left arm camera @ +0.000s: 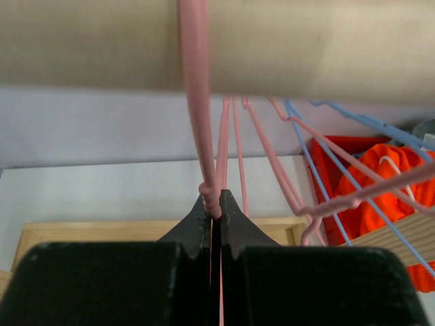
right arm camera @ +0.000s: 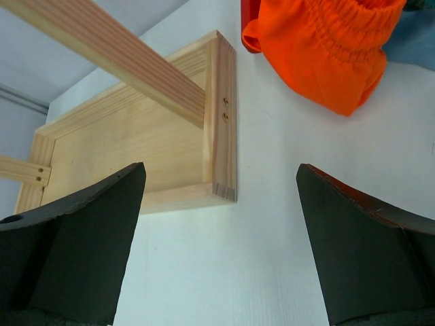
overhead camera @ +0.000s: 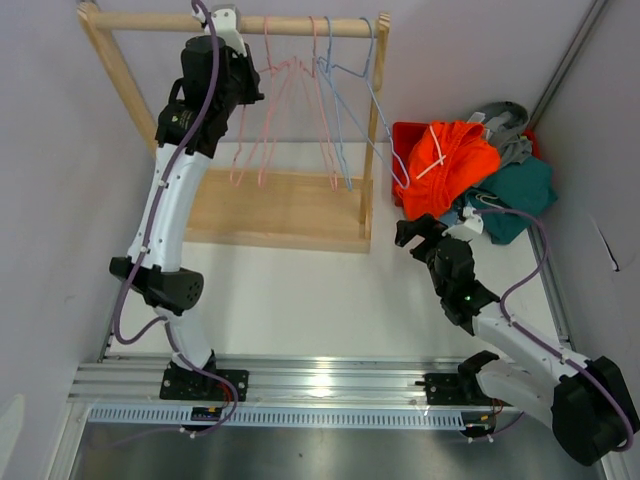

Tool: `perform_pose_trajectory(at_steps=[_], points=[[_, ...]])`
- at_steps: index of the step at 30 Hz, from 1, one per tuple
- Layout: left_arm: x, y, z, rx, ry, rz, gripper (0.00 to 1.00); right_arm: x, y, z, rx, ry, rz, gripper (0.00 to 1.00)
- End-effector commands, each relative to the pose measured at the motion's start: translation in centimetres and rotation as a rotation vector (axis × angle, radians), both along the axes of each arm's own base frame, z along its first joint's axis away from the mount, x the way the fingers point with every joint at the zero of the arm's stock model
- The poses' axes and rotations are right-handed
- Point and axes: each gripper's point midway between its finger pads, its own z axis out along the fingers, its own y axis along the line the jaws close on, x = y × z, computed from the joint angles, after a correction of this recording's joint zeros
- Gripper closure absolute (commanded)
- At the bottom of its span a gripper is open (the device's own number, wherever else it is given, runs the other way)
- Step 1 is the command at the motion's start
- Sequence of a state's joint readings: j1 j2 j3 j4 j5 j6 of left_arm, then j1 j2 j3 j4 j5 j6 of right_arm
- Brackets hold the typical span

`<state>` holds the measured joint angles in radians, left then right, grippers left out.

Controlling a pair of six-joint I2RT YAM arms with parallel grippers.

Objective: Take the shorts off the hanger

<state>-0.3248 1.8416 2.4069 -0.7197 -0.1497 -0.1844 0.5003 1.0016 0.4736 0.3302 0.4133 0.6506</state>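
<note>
Orange elastic-waisted fabric shorts [overhead camera: 450, 165] lie heaped with grey shorts [overhead camera: 512, 120] and teal shorts [overhead camera: 520, 190] in the red tray [overhead camera: 403, 135] at far right. The left arm stretches up to the round wooden rail [overhead camera: 150, 20], left gripper [left arm camera: 215, 204] pinched tight on a pink wire hanger [left arm camera: 196, 102]. The right arm crouches low, right gripper [right arm camera: 219, 173] spread wide above the white table [right arm camera: 272, 238].

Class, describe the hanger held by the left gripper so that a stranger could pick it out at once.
Find the wooden rack at the far left of the table; bare wire hangers, pink and blue, hang from its top rod. The one meant is the leftmost pink hanger, the only one pinched at its twisted neck by the left gripper.
</note>
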Motion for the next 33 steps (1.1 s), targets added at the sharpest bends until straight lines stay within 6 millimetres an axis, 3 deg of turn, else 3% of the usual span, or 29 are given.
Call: perform_pose_trajectory(at_steps=[1,3,5,6,7,8,9,11,12,14,16,17,19,21,22,23,24,25,26,27,29,30,33], points=[[-1.5,-0.1,2.4,-0.049,-0.055,-0.010,1.00,-0.9,-0.6,0.4,0.003,-0.023,-0.017,0.01],[-2.2,0.1,2.4,-0.055,-0.057,-0.011,1.00,-1.1,-0.6,0.3,-0.003,-0.018,-0.012,0.01],[-3.3,0.5,1.3,-0.051,-0.039,-0.004,1.00,-1.3,-0.5,0.6,-0.012,-0.021,-0.007,0.01],[-3.2,0.6,-0.8,-0.036,0.005,0.000,0.97,-1.3,-0.6,0.7,-0.017,-0.022,-0.009,0.00],[-3.7,0.7,-0.7,-0.038,0.001,0.000,0.94,-1.4,-0.6,0.9,-0.020,-0.027,-0.008,0.01],[-4.6,1.1,0.2,-0.043,-0.021,0.000,0.87,-1.5,-0.7,1.4,-0.020,-0.035,-0.008,0.01],[-4.8,1.2,-0.7,-0.035,-0.003,0.002,0.70,-1.5,-1.0,1.7,-0.026,-0.041,-0.022,0.01],[-5.7,1.5,-1.3,-0.022,0.012,0.001,0.49,-1.9,-1.4,2.6,-0.046,-0.053,-0.029,0.01],[-6.0,1.6,-1.5,-0.018,0.016,0.004,0.32,-1.8,-1.7,3.6,-0.051,-0.072,-0.038,0.01],[-6.4,2.0,-2.3,-0.007,0.032,0.009,0.20,-2.0,-2.2,4.7,-0.092,-0.088,-0.046,0.01],[-7.5,2.4,-1.3,-0.011,0.004,0.012,0.11,-2.2,-2.8,7.4,-0.098,-0.140,-0.064,0.01],[-7.8,2.4,-1.8,-0.009,0.014,0.009,0.03,-2.4,-3.1,7.9,-0.130,-0.141,-0.063,0.01],[-9.1,2.9,-0.9,-0.021,-0.008,0.006,0.01,-2.9,-3.6,11.2,-0.122,-0.196,-0.073,0.01],[-11.1,3.4,0.6,-0.043,-0.046,0.004,0.01,-3.6,-4.0,12.7,-0.132,-0.208,-0.070,0.00],[-11.7,3.6,0.2,-0.045,-0.039,0.004,0.01,-4.5,-4.4,14.9,-0.107,-0.250,-0.071,0.01],[-12.5,3.9,0.6,-0.054,-0.053,0.008,0.01,-5.0,-4.7,14.8,-0.119,-0.235,-0.070,0.01],[-12.9,4.1,-1.1,-0.046,-0.023,0.012,0.01,-5.5,-4.9,15.6,-0.116,-0.251,-0.065,0.01],[-15.0,4.9,0.6,-0.074,-0.080,0.017,0.01,-6.5,-5.4,16.7,-0.102,-0.269,-0.063,0.01],[-16.1,5.3,1.1,-0.090,-0.103,0.019,0.01,-7.0,-5.6,17.1,-0.097,-0.268,-0.059,0.01],[-16.6,5.4,-0.4,-0.088,-0.085,0.019,0.01,-7.6,-5.6,17.4,-0.082,-0.272,-0.040,0.01],[-19.2,6.1,-0.6,-0.128,-0.135,0.011,0.01,-9.5,-5.9,18.0,-0.066,-0.294,-0.004,0.01],[-19.1,5.8,-4.6,-0.124,-0.067,0.008,0.01,-10.2,-5.7,17.7,-0.042,-0.296,0.025,0.00],[-21.8,5.9,-6.5,-0.193,-0.096,-0.025,0.01,-12.9,-6.4,16.7,-0.022,-0.310,0.067,0.00]])
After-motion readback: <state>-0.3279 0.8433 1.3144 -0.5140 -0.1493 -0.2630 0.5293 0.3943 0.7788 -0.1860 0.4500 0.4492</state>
